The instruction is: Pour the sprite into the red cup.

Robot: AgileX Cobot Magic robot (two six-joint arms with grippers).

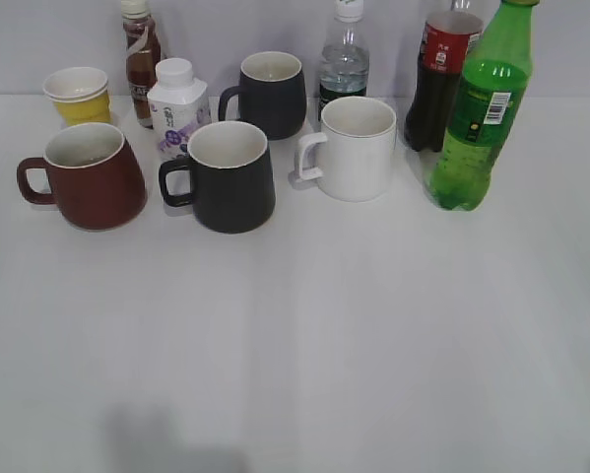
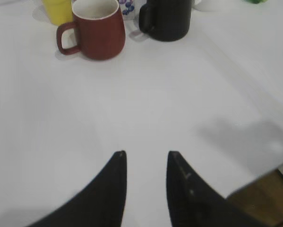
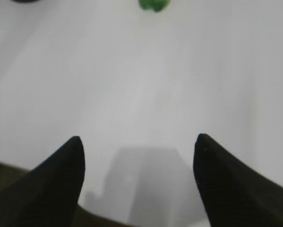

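The sprite, a tall green bottle (image 1: pixel 480 118), stands upright at the back right of the white table; its base shows at the top of the right wrist view (image 3: pixel 153 4). The red cup (image 1: pixel 93 177) stands at the left, handle to the left, and shows in the left wrist view (image 2: pixel 98 32). My left gripper (image 2: pixel 146 153) is open and empty above the near table, well short of the red cup. My right gripper (image 3: pixel 137 138) is wide open and empty, far from the sprite. Neither gripper shows in the exterior view.
A black mug (image 1: pixel 230 177), a second black mug (image 1: pixel 272 94), a white mug (image 1: pixel 355 148), a yellow paper cup (image 1: pixel 79 95), a small white milk bottle (image 1: pixel 177 103), a brown drink bottle (image 1: pixel 141 59), a clear bottle (image 1: pixel 345 59) and a dark cola bottle (image 1: pixel 440 74) crowd the back.
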